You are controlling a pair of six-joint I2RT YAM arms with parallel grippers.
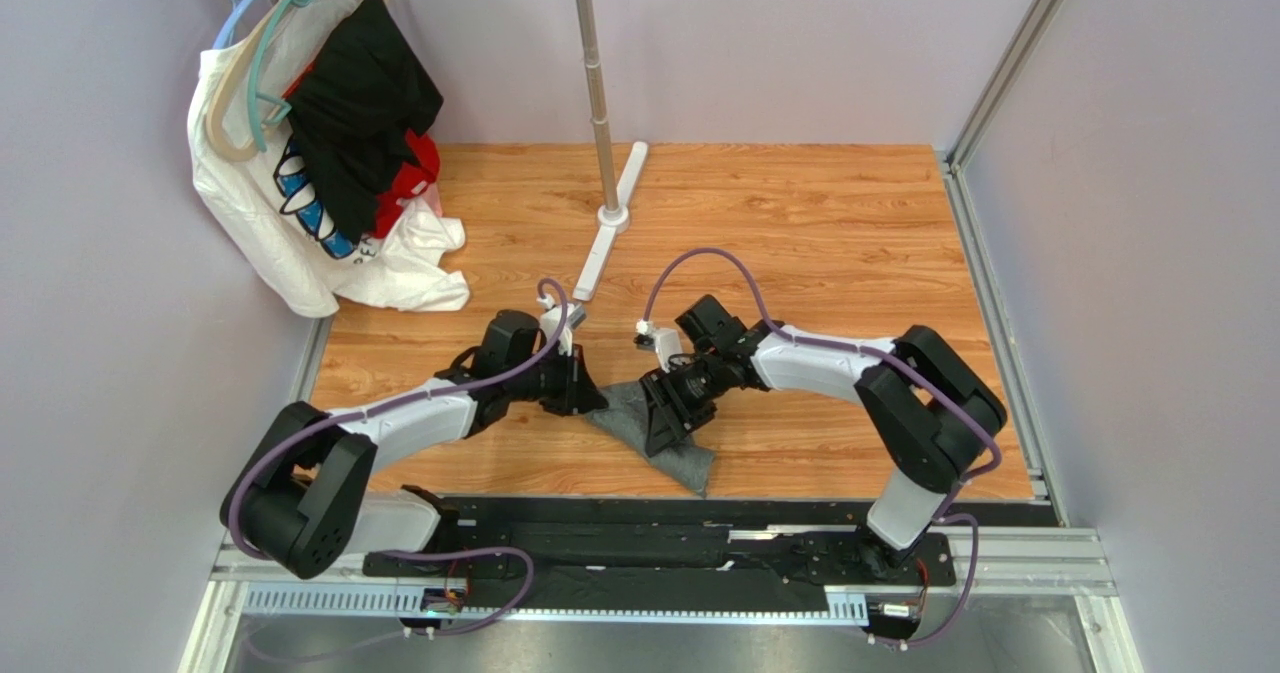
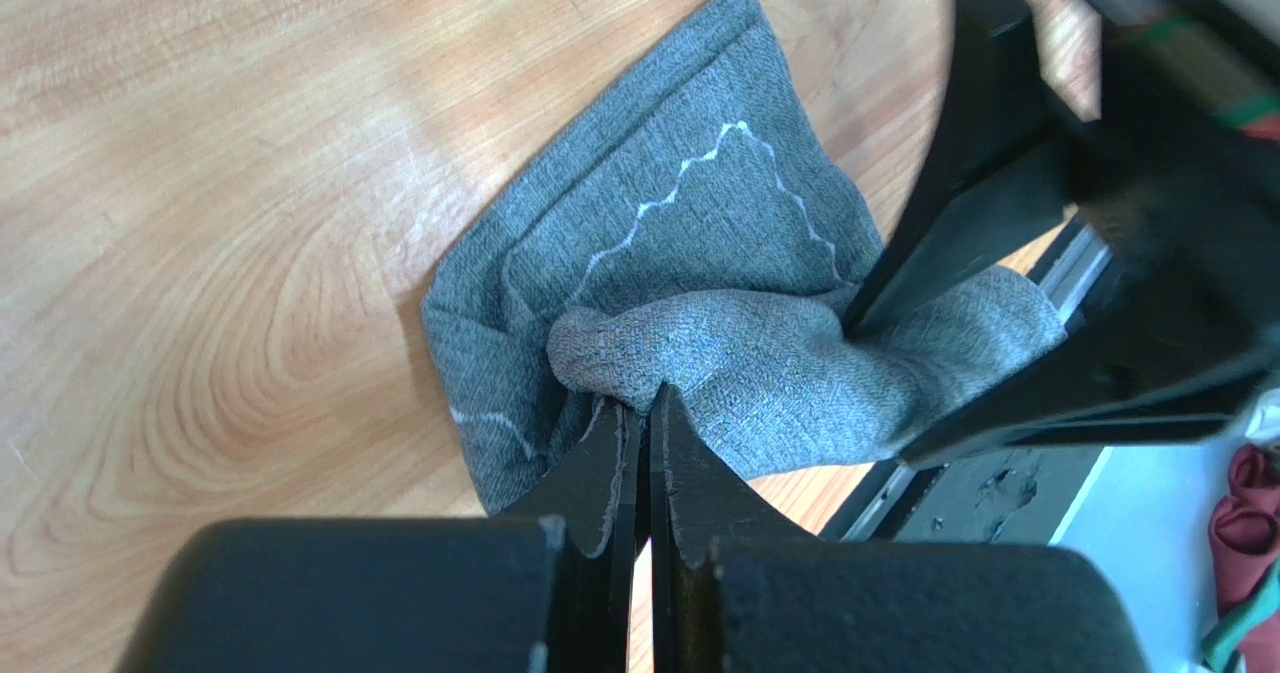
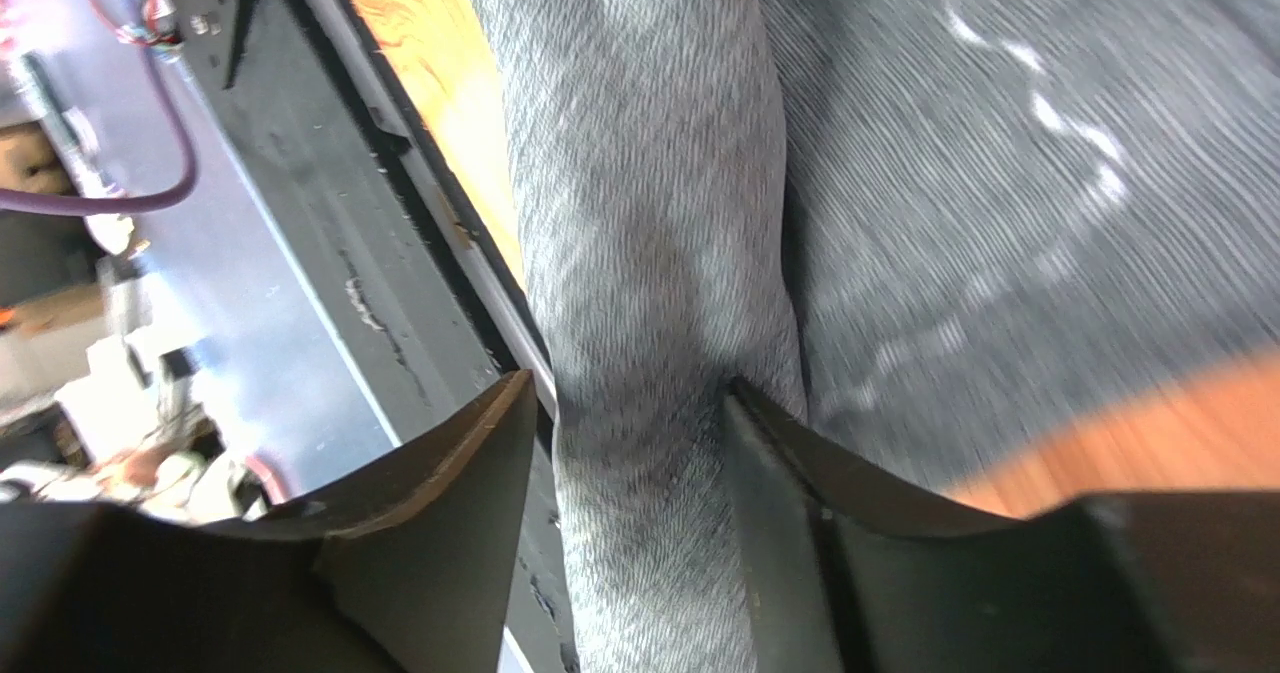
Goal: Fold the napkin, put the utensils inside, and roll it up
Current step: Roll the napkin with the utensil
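The napkin (image 2: 676, 238) lies crumpled on the wooden surface (image 2: 226, 253), directly ahead of the left gripper (image 2: 646, 411). That gripper's jaws are pressed together, with a bunched fold of cloth pinched at their tips. Just beyond that fold, the right gripper (image 3: 628, 388) has its jaws apart, straddling a thick ridge of napkin without clamping it.

This looks like the folding step, barely begun. The cloth probably needs spreading flat before any neat fold.

The left wrist view shows both grippers at the cloth together. Both wrist views show the ridge running close by the black rail (image 3: 331, 253) beside one jaw. No utensils appear in any view.
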